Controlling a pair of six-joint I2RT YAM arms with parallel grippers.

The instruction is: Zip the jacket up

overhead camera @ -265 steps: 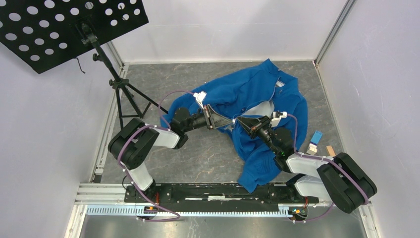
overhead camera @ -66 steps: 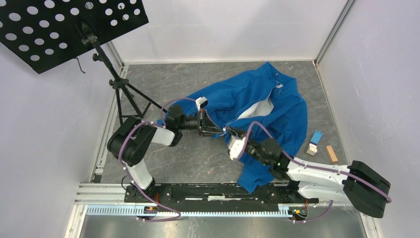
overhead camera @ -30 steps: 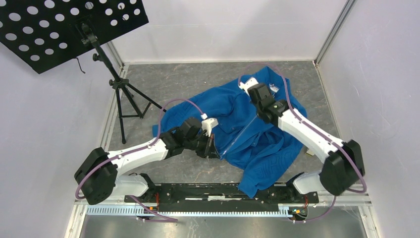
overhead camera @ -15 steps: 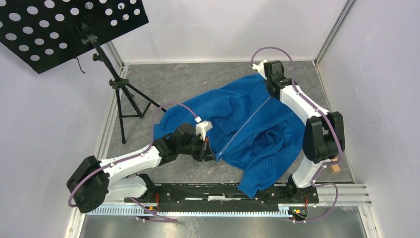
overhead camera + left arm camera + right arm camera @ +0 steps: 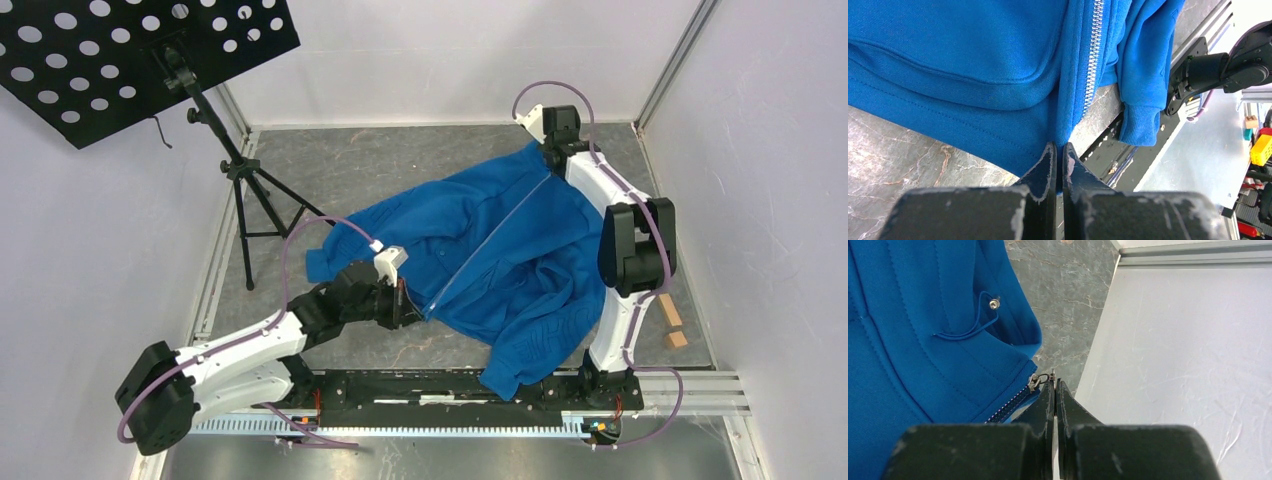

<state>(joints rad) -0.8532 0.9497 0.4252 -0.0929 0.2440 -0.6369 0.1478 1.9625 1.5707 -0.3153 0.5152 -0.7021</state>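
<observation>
The royal-blue fleece jacket [image 5: 500,240] lies spread on the grey floor, its light zipper [image 5: 487,240] closed in a straight line from hem to collar. My left gripper [image 5: 408,305] is shut on the jacket's bottom hem at the foot of the zipper; the left wrist view shows the fabric pinched between the fingers [image 5: 1058,150] below the zipper teeth [image 5: 1093,55]. My right gripper [image 5: 548,150] is at the collar, shut on the metal zipper pull [image 5: 1040,380] at the top of the zipper, near the back wall.
A black music stand on a tripod [image 5: 235,165] stands at the back left. Small wooden blocks [image 5: 672,325] lie to the right of the right arm. White walls enclose the floor. The black base rail [image 5: 440,385] runs along the near edge, with a sleeve cuff [image 5: 1140,122] on it.
My right gripper has drawn the zipper pull from the hem up to the collar, closing the jacket front. My left gripper closed on the hem and pulled it toward the near left.
</observation>
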